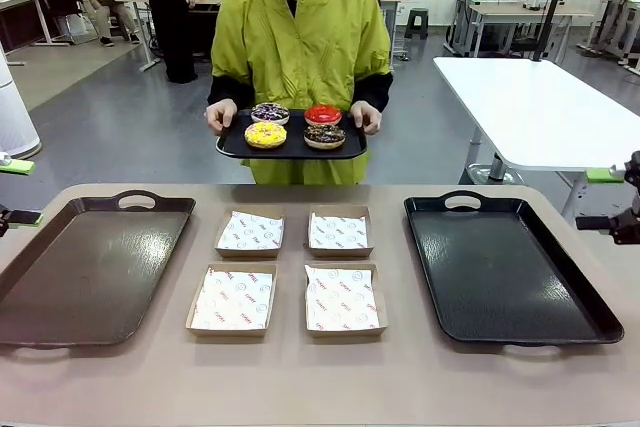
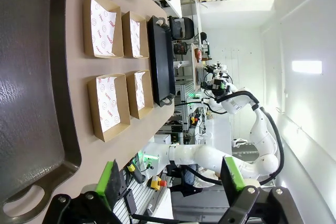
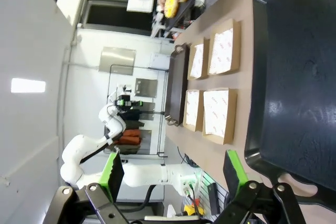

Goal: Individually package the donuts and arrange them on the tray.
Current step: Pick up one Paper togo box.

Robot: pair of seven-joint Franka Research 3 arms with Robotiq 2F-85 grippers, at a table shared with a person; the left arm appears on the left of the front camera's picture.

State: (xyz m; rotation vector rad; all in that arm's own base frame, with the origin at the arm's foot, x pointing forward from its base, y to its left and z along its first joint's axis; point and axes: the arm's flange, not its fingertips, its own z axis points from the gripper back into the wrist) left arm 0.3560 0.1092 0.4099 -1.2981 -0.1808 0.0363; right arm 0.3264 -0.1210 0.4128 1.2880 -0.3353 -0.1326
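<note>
Donuts point(image 1: 258, 137), all four, sit on a small black tray point(image 1: 235, 146) that a person point(image 1: 300, 37) holds beyond the far edge of the table point(image 1: 320, 387). They are well apart from the paper-lined boxes point(image 1: 250, 232) and from the left gripper point(image 2: 170, 178) and right gripper point(image 3: 173, 174), both spread wide and empty. A hand-held tray may tip during a reach, so a pinch could miss or crush glaze. Both wrist views crop the donuts, and whether the brown tray point(image 1: 90, 267) or the large black tray point(image 1: 500, 267) is meant is unclear.

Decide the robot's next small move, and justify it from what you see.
Probably move the right hand inward over the table toward the donuts while the person holds the small tray. The four donuts lie on it, held up at the table's far side, while the left hand and right hand stand open at the table's sides and the four boxes lie empty.
</note>
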